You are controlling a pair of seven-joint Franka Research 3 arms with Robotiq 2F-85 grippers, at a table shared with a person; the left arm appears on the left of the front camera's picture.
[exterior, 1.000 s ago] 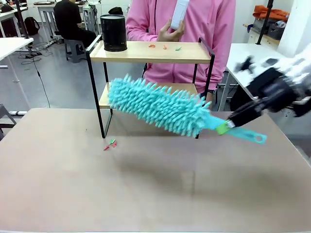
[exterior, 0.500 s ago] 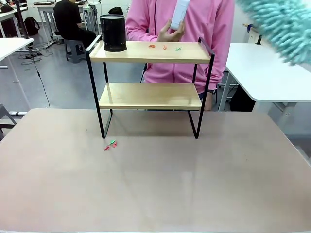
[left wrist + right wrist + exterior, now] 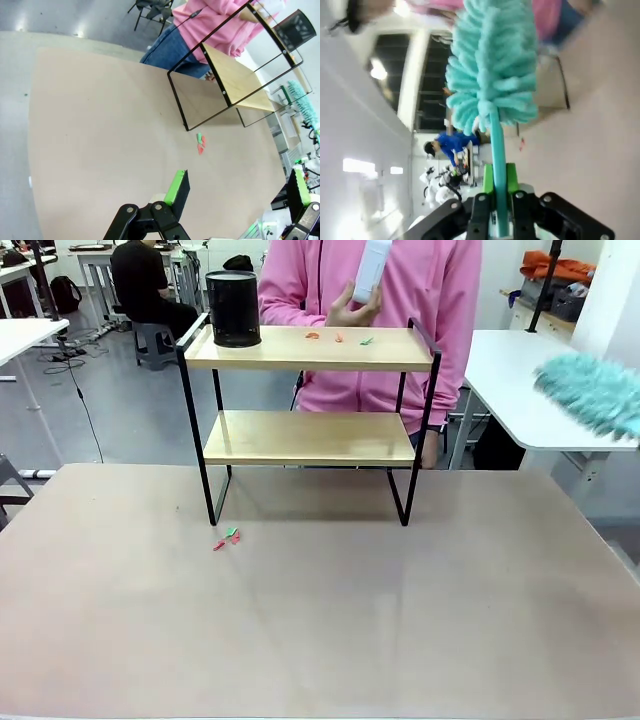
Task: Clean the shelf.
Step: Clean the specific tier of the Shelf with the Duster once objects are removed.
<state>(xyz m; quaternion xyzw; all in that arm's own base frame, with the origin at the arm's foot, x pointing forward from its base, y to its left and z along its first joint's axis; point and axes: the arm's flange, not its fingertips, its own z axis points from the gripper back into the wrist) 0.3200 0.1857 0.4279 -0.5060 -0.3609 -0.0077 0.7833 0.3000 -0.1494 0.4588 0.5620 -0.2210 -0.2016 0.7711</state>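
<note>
Wrist view: right pincer [image 3: 498, 181] clamps duster [image 3: 492, 70]

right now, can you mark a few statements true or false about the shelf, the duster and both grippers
1. The right gripper is shut on the duster by its handle. True.
2. The duster rests on the shelf. False: it is in the air off to the shelf's right, apart from it.
3. A black cylinder stands on the top board. True.
4. The top board is free of scraps. False: small coloured scraps lie on it.
5. The left gripper holds a cloth. False: it is open and empty.
</note>
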